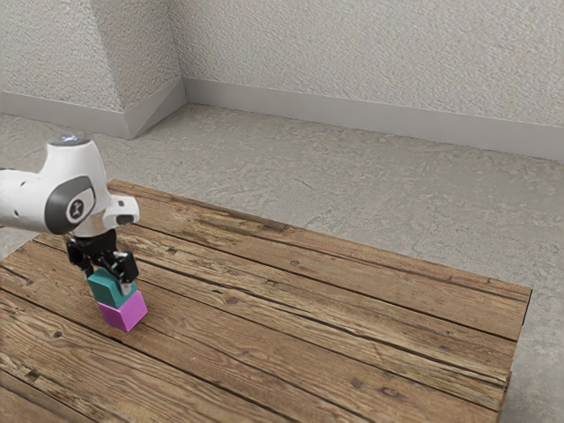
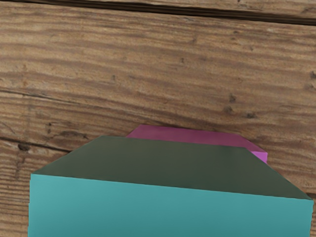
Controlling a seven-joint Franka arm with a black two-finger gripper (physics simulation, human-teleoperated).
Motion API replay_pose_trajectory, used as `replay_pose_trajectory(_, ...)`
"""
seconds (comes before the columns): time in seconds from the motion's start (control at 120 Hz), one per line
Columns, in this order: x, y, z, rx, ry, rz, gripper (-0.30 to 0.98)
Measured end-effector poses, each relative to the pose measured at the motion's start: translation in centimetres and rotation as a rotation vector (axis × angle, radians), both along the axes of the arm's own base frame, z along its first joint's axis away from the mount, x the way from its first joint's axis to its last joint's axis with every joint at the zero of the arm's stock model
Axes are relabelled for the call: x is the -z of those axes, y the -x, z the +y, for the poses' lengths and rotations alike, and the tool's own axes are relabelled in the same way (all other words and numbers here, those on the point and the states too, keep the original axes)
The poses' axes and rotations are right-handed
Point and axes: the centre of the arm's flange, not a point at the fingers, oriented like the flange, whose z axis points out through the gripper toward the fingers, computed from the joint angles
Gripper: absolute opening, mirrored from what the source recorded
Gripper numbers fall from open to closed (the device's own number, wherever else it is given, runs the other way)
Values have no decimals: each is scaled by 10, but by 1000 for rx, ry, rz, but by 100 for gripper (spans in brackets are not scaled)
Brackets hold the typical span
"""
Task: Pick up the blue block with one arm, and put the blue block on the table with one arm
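My gripper (image 1: 107, 257) is low at the exterior view's left, right over the blue block, covering part of its top. The blue block (image 1: 106, 288), teal in colour, stands directly above a pink block (image 1: 125, 313), with no gap seen between the two. Whether the gripper holds the blue block cannot be told. In the wrist view the blue block (image 2: 168, 210) looms large at the lower edge, close under my hand, and a strip of the pink block (image 2: 192, 136) shows past it.
The pink block stands on the brown plank table (image 1: 308, 308). The table's far edge runs toward the exterior view's right, with grey floor (image 1: 264, 167) and pale walls beyond it.
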Motion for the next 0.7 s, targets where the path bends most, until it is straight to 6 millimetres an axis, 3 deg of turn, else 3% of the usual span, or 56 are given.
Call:
replay_pose_trajectory(0.192, 3, -2, -3, 0, 0, 0, 46)
replay_pose_trajectory(0.35, 0, -3, -4, -2, -4, -8, 36)
replay_pose_trajectory(0.542, -13, -14, -9, 6, -18, -40, 34)
replay_pose_trajectory(0.7, -17, -23, -31, 39, -18, -51, 32)
